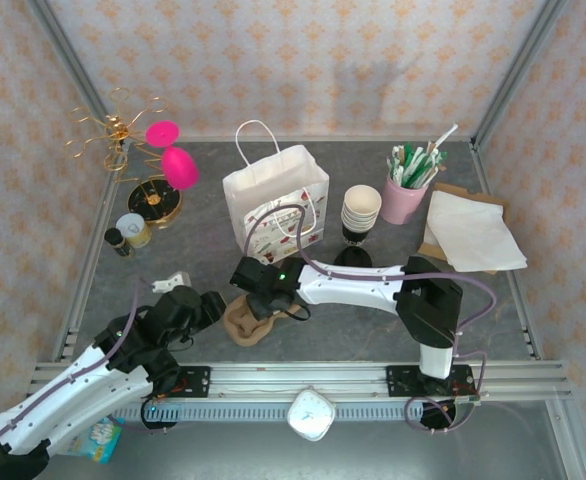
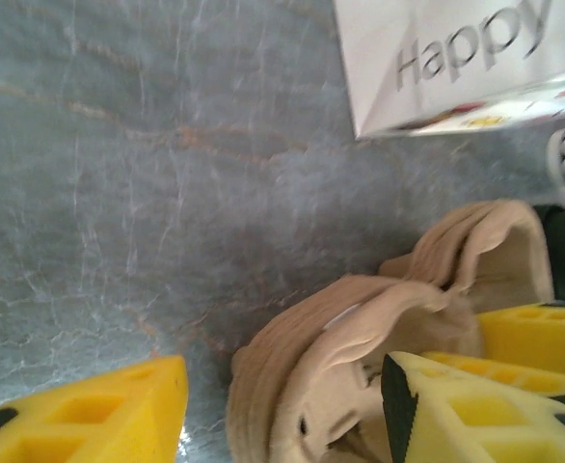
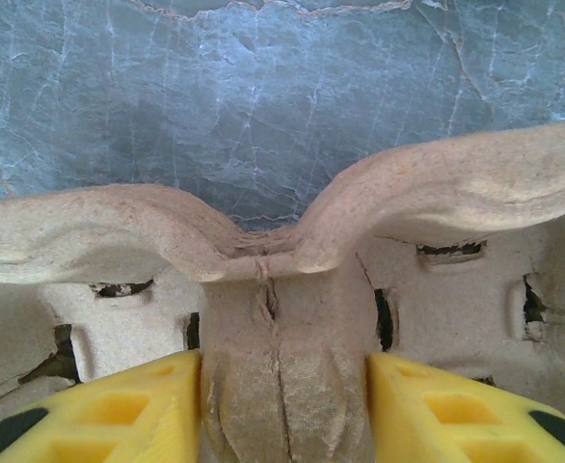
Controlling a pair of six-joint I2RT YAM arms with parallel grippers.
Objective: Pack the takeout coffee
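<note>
Seemingly carrier-prep step: right gripper [image 3: 281, 386] clamped on cup carrier [image 1: 241, 328] ridge, lower centre; left gripper [image 2: 284, 371] half-open astride rim; next: close, steady.

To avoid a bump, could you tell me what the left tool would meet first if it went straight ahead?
Most likely the beige moulded-pulp cup carrier, which lies partly between the left tool's jaws; exact depth is unclear.

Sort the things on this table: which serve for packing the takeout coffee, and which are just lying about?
For the job: pulp cup carrier, white paper bag.
Lying about: stack of lidless cups, pink cup of straws, napkins, gold wire stand, small bottles.
</note>
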